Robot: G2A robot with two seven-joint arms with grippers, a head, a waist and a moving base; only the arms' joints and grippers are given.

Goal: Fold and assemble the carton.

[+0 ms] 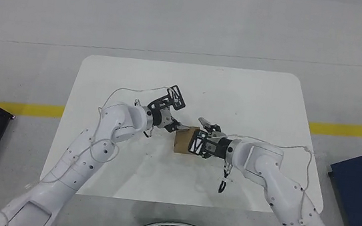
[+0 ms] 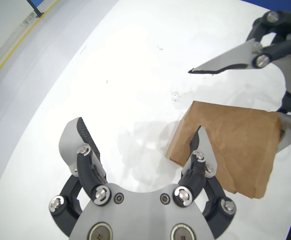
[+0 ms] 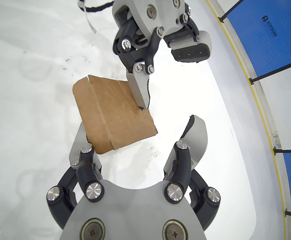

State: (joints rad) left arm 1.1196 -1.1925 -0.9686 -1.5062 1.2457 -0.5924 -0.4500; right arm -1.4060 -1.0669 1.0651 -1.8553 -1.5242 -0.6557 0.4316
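A flat brown cardboard carton (image 1: 182, 142) is held above the middle of the white bench (image 1: 250, 94). The left gripper (image 2: 139, 127) has its jaws released, one tip touching the carton's face. The right gripper (image 3: 136, 127) also has its jaws released, one against the carton's edge.

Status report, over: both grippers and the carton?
Left gripper open, one fingertip on carton. Right gripper open, one finger at carton edge. Carton held off table between them.
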